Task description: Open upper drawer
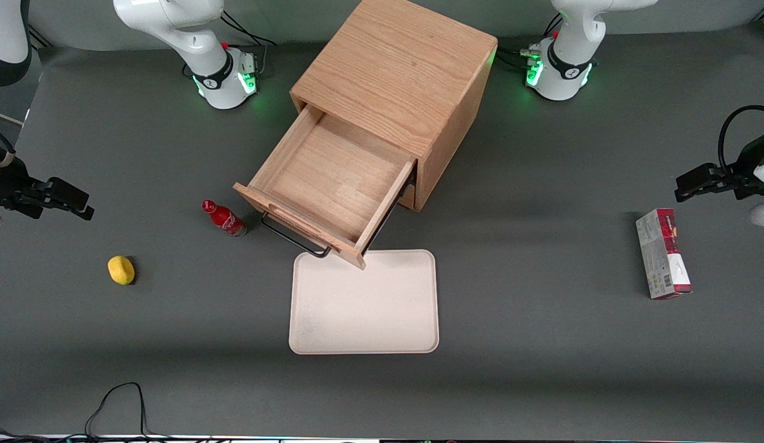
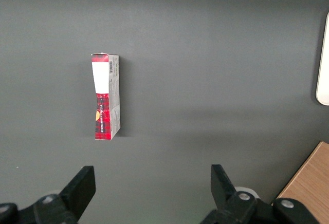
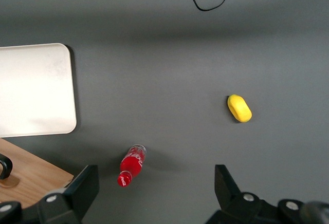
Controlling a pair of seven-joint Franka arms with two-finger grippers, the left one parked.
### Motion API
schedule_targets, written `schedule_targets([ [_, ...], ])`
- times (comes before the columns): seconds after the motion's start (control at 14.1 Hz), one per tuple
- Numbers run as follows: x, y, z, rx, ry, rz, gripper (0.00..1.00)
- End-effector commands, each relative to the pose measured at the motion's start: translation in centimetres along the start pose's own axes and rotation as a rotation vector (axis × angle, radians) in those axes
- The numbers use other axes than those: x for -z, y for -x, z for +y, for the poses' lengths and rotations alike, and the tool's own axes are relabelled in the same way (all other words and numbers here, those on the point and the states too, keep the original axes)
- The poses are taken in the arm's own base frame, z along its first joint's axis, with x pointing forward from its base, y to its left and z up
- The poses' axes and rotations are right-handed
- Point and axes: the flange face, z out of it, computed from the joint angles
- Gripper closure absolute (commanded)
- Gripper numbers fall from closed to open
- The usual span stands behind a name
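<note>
Front view shows the upper drawer [image 1: 332,184] pulled well out of the oak cabinet [image 1: 397,74], its bare wooden floor in plain sight and its front panel overhanging the corner of the cream tray [image 1: 364,307] that lies nearer the camera. The black handle [image 1: 292,239] hangs under that front panel. By these pictures the opening looks done, or very nearly so

The gripper [image 1: 68,200] hangs well apart from the drawer, out toward the working arm's end of the table, its fingers [image 3: 85,190] spread wide with nothing between them

What could go wrong now is mostly a matter of overdoing it: if the arm went back for the handle and pulled further, the drawer might come right off its runners or drag the cabinet along. A red bottle [image 1: 225,219] stands upright just beside the handle, so a low sweep toward the drawer could knock it over. A yellow lump [image 1: 121,269] sits between the gripper and the bottle, nearer the camera, and could be nudged too. The red carton [image 1: 662,252] lies far off toward the parked arm's end, out of harm's way
</note>
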Motion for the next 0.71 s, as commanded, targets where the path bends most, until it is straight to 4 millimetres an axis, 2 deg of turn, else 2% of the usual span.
schedule_targets([
  [0.0,0.53,0.07,0.06,-0.024,0.004,-0.003,0.00],
  [0.21,0.51,0.06,0.69,-0.034,0.005,-0.004,0.00],
  [0.64,0.48,0.14,0.07,-0.022,0.004,-0.009,0.00],
])
